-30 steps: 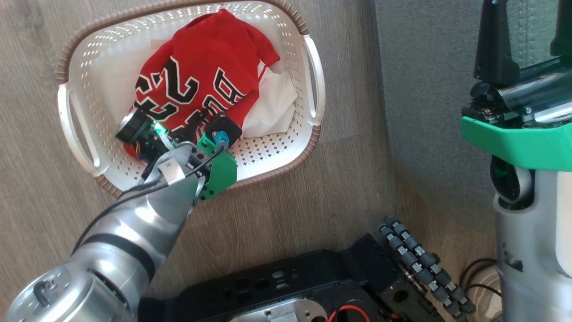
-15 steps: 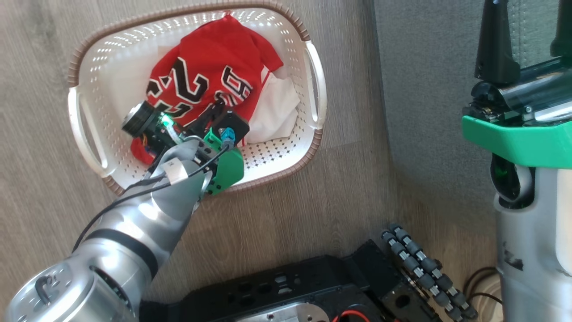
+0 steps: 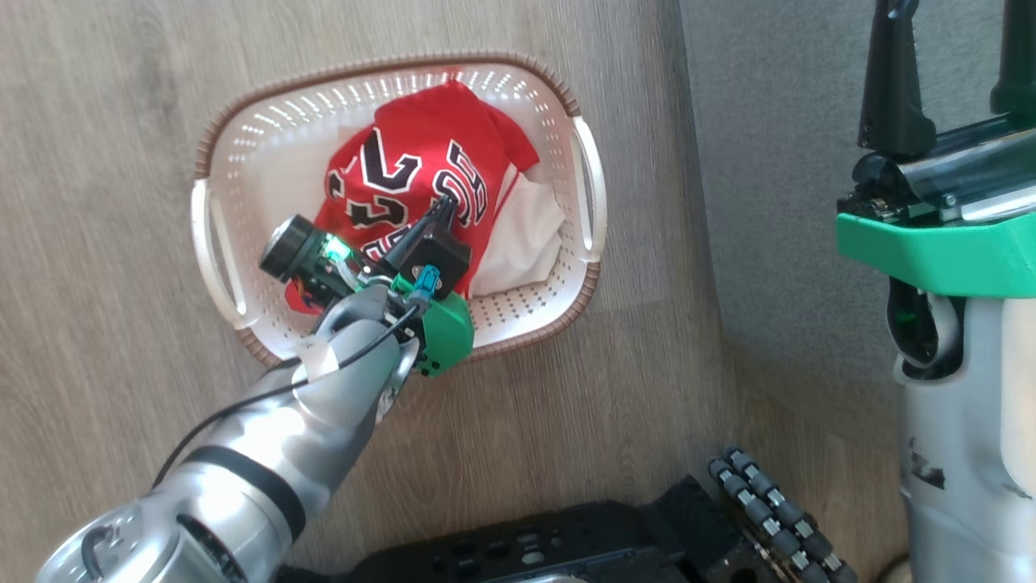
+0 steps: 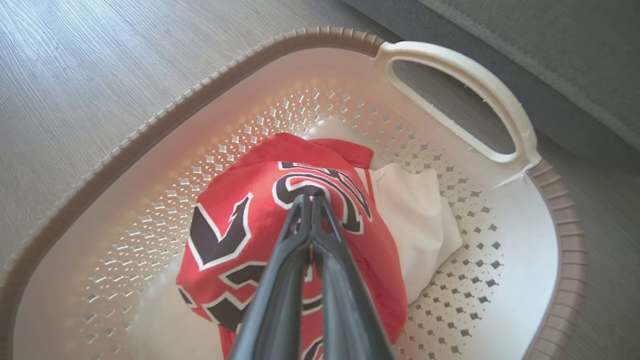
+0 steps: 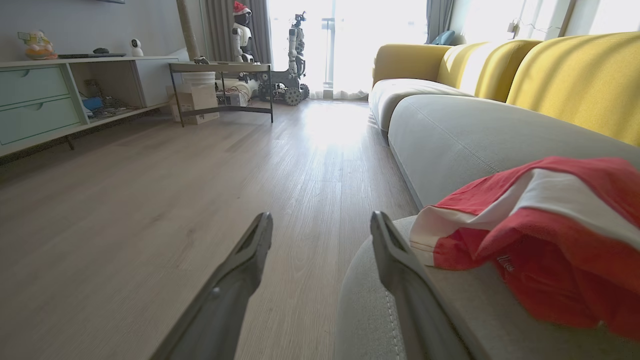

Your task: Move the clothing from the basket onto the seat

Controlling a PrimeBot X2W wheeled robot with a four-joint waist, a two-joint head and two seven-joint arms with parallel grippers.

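Down on the wood floor (image 3: 121, 121), just beside the sofa (image 3: 769, 162), the basket (image 3: 267, 162) is sitting with the jersey (image 3: 421, 154) bunched up inside it; the left claw (image 3: 445, 204) is reaching into the basket from the near rim and is shut on nothing, its two fingers pressed together just over the red cloth at the black-and-white lettering; the cloth is lying slack in the basket; a white cloth (image 3: 526, 235) is lying against the jersey on the side toward the sofa, under the handle there; over at the sofa, the right claw (image 5: 320, 216) is standing wide open with nothing between its fingers, one finger showing over the floor and the other over the grey seat's rounded edge; the shorts (image 5: 540, 235), red with a white band, are lying crumpled on the seat just beside that finger; whether they are touching it I cannot tell; yellow cushions (image 5: 575, 75) are lining the sofa's back
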